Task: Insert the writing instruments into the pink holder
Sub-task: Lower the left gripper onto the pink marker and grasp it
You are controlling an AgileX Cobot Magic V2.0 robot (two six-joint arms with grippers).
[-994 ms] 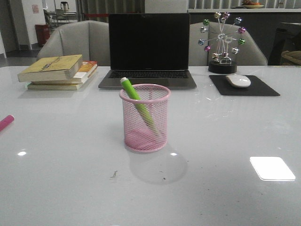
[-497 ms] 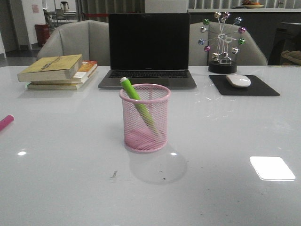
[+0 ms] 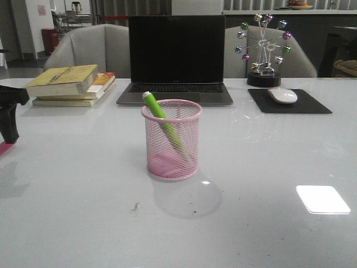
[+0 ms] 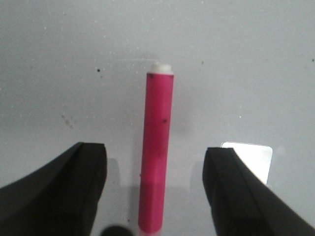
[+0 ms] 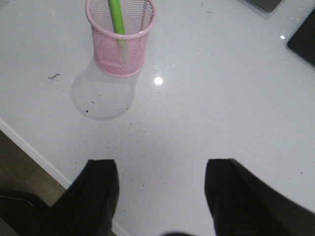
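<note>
The pink holder [image 3: 172, 139] stands upright mid-table, and the lime green pen [image 3: 160, 118] leans inside it with its white end above the rim. At the table's far left lies the magenta pen [image 4: 157, 147], flat, its white end pointing away from the wrist. My left gripper [image 4: 155, 152] is open and straddles this pen without touching it; in the front view the left gripper [image 3: 9, 125] hangs just over the magenta pen [image 3: 4, 148]. My right gripper [image 5: 160, 167] is open and empty, over the table's near edge, with the holder [image 5: 120, 42] and green pen [image 5: 116, 17] ahead of it.
Behind the holder stands an open laptop [image 3: 176, 61]. A stack of books [image 3: 70, 84] lies at the back left. At the back right are a mouse [image 3: 283, 95] on a black pad [image 3: 301, 105] and a ferris-wheel ornament [image 3: 263, 50]. The table's front edge [image 5: 34, 152] runs close to my right gripper.
My left gripper has come into the front view at the left edge and now hangs over the magenta pen. The holder and green pen have not moved.
</note>
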